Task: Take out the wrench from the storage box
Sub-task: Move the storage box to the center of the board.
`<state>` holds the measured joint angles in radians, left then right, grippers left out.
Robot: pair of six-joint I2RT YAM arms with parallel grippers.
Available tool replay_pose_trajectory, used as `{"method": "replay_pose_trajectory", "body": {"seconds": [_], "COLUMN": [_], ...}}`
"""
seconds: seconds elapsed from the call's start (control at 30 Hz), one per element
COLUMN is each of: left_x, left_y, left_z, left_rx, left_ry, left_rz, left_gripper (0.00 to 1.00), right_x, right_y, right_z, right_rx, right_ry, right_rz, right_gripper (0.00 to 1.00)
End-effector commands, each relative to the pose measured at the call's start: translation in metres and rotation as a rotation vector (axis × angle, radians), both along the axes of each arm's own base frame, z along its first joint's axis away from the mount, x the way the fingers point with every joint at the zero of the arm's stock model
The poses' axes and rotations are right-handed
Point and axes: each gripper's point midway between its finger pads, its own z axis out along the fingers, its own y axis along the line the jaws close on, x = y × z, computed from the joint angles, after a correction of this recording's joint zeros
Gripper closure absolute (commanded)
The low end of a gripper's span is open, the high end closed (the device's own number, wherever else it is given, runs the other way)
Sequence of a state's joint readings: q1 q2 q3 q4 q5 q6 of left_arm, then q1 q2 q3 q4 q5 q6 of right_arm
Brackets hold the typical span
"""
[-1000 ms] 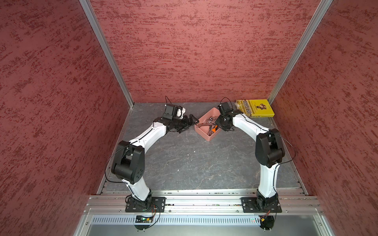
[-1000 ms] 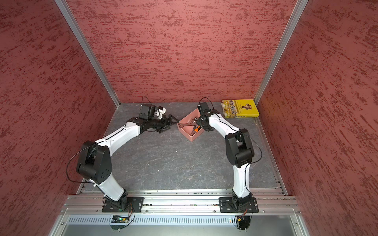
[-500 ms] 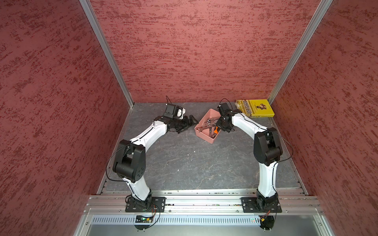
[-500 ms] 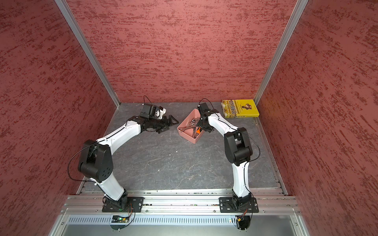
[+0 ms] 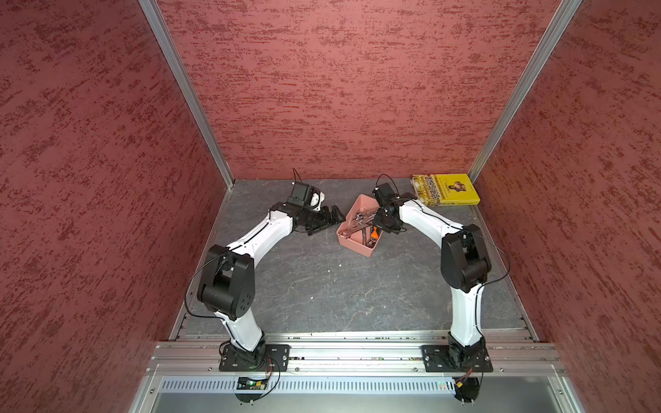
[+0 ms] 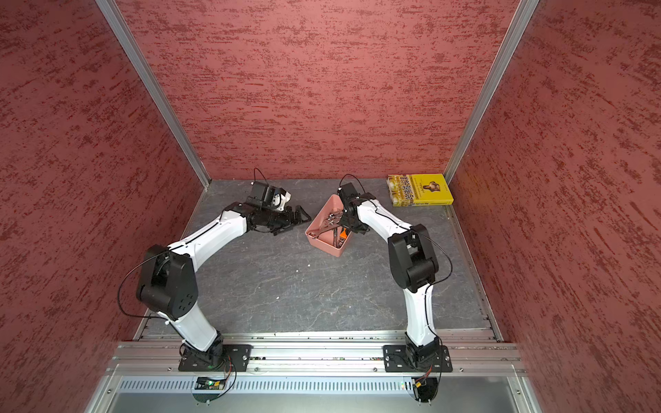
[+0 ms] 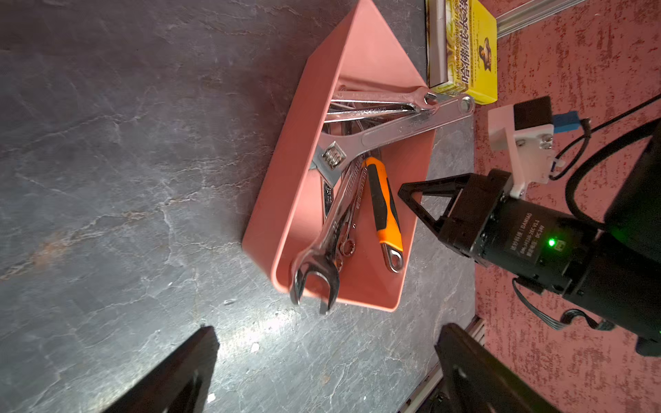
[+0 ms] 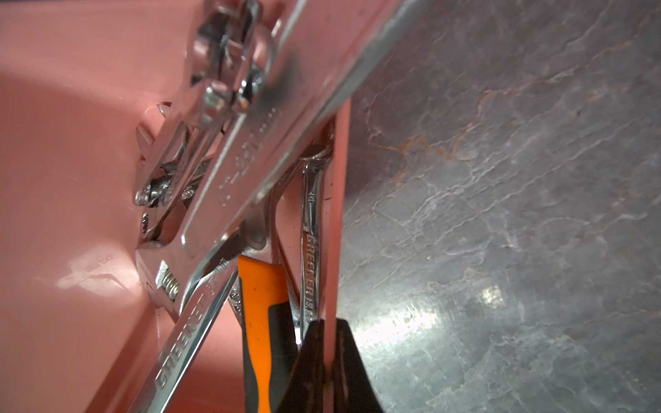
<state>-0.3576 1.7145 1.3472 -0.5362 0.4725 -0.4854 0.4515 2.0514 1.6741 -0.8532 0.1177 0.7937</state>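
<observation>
The salmon-pink storage box (image 5: 349,244) (image 6: 323,246) sits at the back middle of the table and holds several wrenches. A large silver adjustable wrench (image 7: 393,132) lies across the top, its handle end over the rim. An open-end wrench (image 7: 322,257) pokes its head over the near rim, and an orange-handled wrench (image 7: 384,214) lies beside it. My right gripper (image 8: 328,323) (image 5: 376,229) is shut on the box's right wall (image 8: 338,214), one finger inside and one outside. My left gripper (image 7: 327,332) (image 5: 336,214) stands open just left of the box, holding nothing.
A yellow book (image 5: 447,189) (image 6: 420,189) lies flat in the back right corner, close behind the right arm. Red textured walls enclose the table on three sides. An aluminium rail runs along the front edge.
My right gripper's jaws have closed onto the box's right wall. The left arm has shifted only slightly beside the box and stays open.
</observation>
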Motion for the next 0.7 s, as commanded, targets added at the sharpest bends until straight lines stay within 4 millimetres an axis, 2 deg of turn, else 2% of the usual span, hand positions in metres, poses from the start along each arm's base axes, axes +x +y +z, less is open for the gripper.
{"method": "replay_pose_trajectory", "body": {"seconds": [0.0, 0.17, 0.37, 0.57, 0.67], "left_x": [-0.009, -0.024, -0.053, -0.075, -0.079], "left_y": [0.007, 0.015, 0.016, 0.012, 0.010], "left_z": [0.013, 0.016, 0.019, 0.022, 0.021], "left_rx": [0.052, 0.092, 0.157, 0.206, 0.213], "left_ry": [-0.054, -0.071, -0.129, -0.214, -0.232], "left_rz": [-0.021, -0.014, -0.015, -0.033, -0.038], "left_gripper": [0.00, 0.00, 0.00, 0.00, 0.00], "right_x": [-0.030, -0.055, -0.085, -0.099, -0.101], "right_y": [0.029, 0.044, 0.057, 0.062, 0.065], "right_z": [0.021, 0.019, 0.016, 0.012, 0.011], "right_rx": [-0.017, -0.003, -0.009, -0.009, -0.014], "right_ry": [-0.004, 0.007, 0.014, 0.013, 0.009], "right_rz": [0.209, 0.278, 0.355, 0.421, 0.454], "right_gripper": [1.00, 1.00, 1.00, 1.00, 1.00]}}
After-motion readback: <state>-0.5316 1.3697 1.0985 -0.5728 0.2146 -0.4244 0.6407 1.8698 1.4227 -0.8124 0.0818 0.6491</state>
